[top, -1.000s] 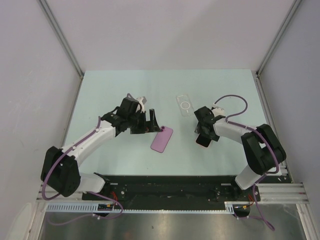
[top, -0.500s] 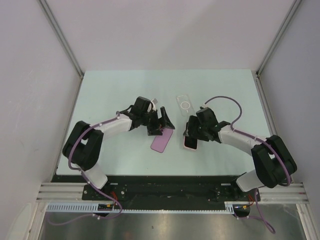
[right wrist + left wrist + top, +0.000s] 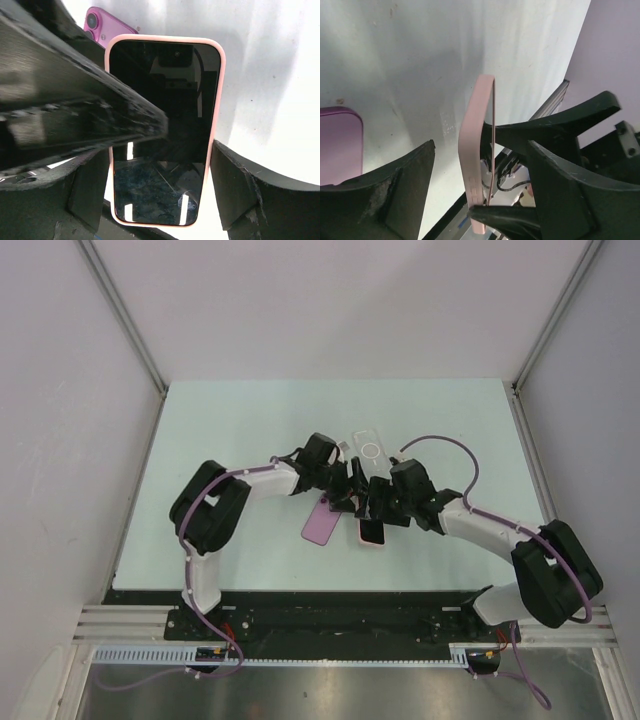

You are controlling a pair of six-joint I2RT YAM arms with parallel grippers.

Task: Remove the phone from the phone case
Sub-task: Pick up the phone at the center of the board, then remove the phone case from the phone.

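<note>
Phone [image 3: 372,530], inside its pink case [image 3: 371,546], hangs over the table [image 3: 220,430] in the overhead view. Left wrist: my left gripper [image 3: 480,167] gapes around its edge, empty. Right wrist: my right gripper [image 3: 162,190] pinches its long sides; a careless left shove could twist it loose.
</note>
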